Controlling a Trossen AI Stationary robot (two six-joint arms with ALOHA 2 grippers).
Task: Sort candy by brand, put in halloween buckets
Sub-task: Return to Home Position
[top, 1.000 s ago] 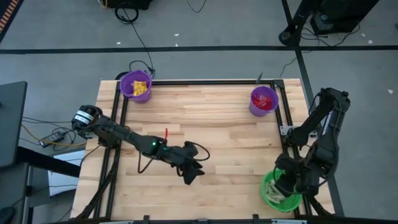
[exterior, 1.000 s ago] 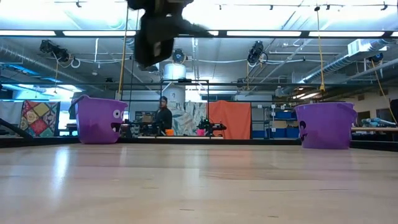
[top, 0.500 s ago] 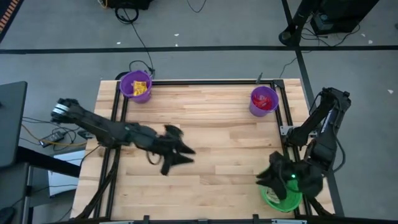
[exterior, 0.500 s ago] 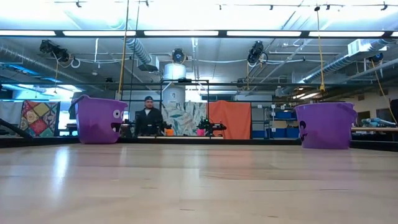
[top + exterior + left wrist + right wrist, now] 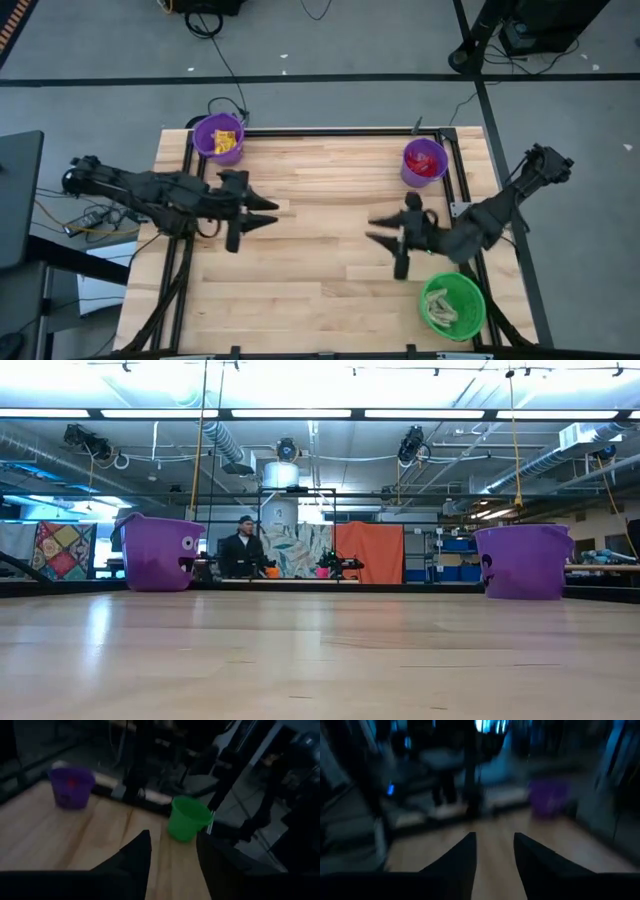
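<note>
Nearest, at the lower right of the high view, the green bucket (image 5: 474, 292) stands on the corner of the desk (image 5: 320, 180) with a heap of cream-tan pieces (image 5: 440, 312) lying in it. Nothing hangs over it.

Farther in, across the middle of the frame, the two arms reach toward each other from the desk's sides. The right tool (image 5: 377, 228) hovers right of centre and the left tool (image 5: 265, 213) left of centre, well apart, with bare boards between them. Each has its fingers partly open, and both wrist views show an empty gap between the dark fingers, so neither tool has hold of anything.

At the far edge, the upper-left purple bucket (image 5: 200, 135) holds yellow candy (image 5: 228, 140). The upper-right purple bucket (image 5: 408, 155) holds red candy (image 5: 430, 163). The low view shows the same two pails upright at the back of an uncluttered wooden surface. Beyond them a person (image 5: 240, 550) is in the room behind.

No loose sweet can be made out on the boards in either the high or the low view. Each bucket seems to carry one kind only, so the sorting looks finished. All that seems left is for the arms to be brought back to their resting pose. Whether any pink candy lies hidden under the others cannot be told.
</note>
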